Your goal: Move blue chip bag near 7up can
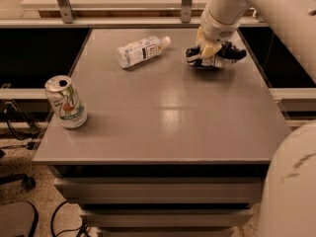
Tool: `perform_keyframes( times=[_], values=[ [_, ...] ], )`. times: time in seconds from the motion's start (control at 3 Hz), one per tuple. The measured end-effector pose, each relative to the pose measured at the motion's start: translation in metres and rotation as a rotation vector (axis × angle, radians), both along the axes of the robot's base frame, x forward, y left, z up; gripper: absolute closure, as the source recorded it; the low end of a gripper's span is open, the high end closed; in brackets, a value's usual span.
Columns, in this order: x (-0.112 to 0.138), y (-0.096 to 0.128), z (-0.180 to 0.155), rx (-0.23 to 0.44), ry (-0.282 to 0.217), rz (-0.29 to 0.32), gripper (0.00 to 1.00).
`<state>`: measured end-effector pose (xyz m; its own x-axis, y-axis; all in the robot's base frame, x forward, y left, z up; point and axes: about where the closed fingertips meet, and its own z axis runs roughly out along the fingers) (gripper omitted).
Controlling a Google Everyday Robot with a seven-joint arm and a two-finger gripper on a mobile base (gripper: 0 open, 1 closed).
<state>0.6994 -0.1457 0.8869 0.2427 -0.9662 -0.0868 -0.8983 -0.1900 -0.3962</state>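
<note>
hand at far right of the surface, closed on the blue chip bag, 7up can upright at near left, well apart, plastic bottle lying at far centre

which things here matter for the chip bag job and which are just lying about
Job: blue chip bag, back right; 7up can, front left, upright; gripper, down on the bag.
Lying about: clear plastic bottle, on its side at the back.
</note>
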Motion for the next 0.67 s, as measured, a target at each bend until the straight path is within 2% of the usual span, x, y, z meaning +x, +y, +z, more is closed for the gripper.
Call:
perform_keyframes(
  times=[0.33, 0.67],
  values=[
    [-0.014, 0.011, 0.006, 0.018, 0.014, 0.106, 1.00],
    [-0.033, 0.022, 0.009, 0.058, 0.050, 0.247, 1.00]
  ],
)
